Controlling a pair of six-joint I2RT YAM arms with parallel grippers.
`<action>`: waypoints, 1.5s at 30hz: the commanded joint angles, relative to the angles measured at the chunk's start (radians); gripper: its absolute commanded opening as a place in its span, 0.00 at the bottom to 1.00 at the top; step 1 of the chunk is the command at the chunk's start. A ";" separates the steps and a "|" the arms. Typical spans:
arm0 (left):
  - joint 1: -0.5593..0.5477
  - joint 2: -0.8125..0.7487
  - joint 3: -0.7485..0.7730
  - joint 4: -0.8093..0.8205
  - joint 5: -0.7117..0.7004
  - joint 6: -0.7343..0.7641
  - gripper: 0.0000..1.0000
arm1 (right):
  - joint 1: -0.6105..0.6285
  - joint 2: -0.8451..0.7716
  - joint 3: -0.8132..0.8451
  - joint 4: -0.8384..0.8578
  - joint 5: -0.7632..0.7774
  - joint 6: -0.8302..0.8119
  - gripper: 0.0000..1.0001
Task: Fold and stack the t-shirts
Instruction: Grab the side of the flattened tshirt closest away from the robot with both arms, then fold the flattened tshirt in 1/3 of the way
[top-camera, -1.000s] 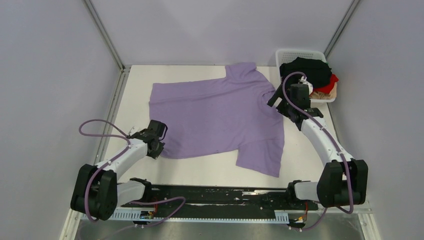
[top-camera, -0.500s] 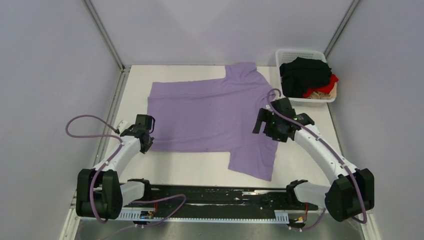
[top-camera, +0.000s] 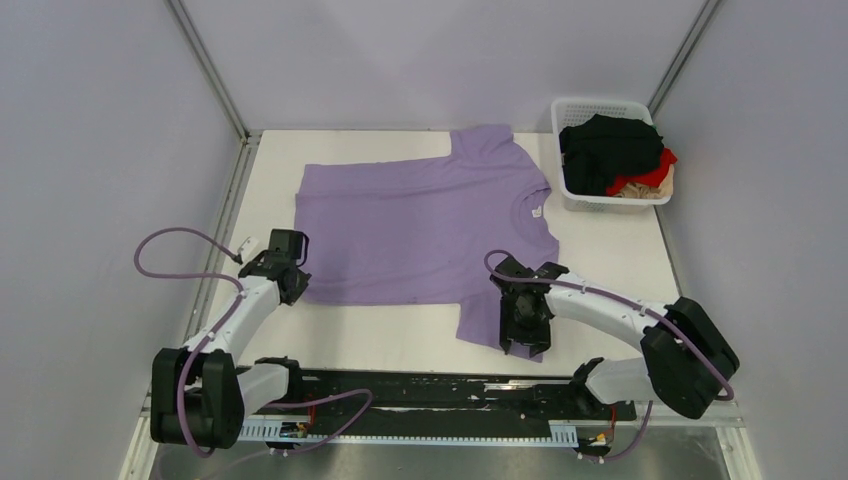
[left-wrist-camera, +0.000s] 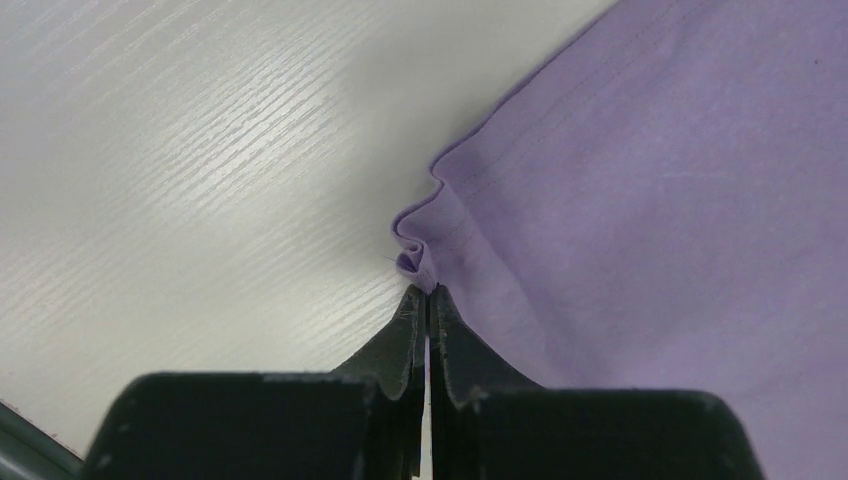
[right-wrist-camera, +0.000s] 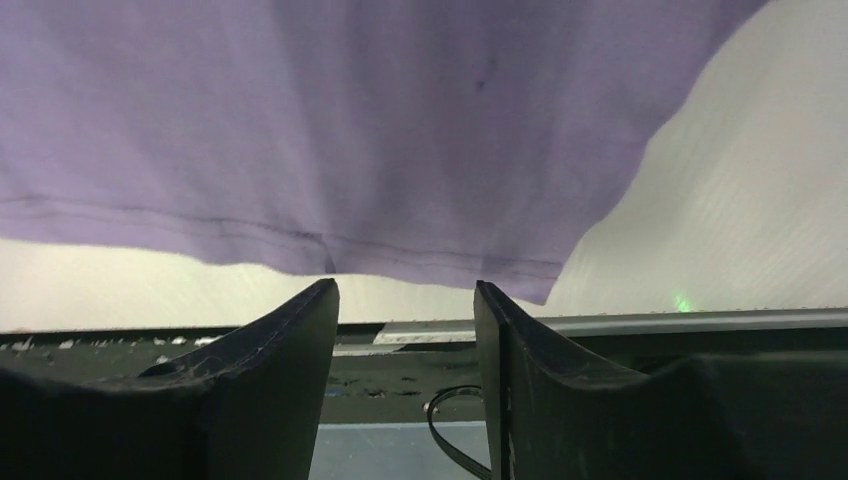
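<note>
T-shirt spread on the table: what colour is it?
The t-shirt is plain light purple; the top external view shows it best.

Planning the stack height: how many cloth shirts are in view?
4. A light purple short-sleeved t-shirt lies spread on the white table; a black shirt, a red shirt and a beige shirt sit bunched in the white plastic lattice basket. More may be hidden underneath.

No legible text; tag (top-camera: 537, 211) on purple t-shirt (top-camera: 420, 230) unreadable
</note>
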 joint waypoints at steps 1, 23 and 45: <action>0.006 -0.047 -0.016 0.013 0.001 0.005 0.00 | -0.001 0.030 -0.025 0.108 0.095 0.084 0.52; 0.006 -0.396 -0.040 -0.355 -0.024 -0.070 0.00 | 0.182 -0.210 -0.086 -0.095 -0.164 0.246 0.00; 0.006 -0.067 0.159 -0.032 0.065 0.037 0.00 | -0.271 -0.034 0.325 0.130 -0.118 -0.212 0.00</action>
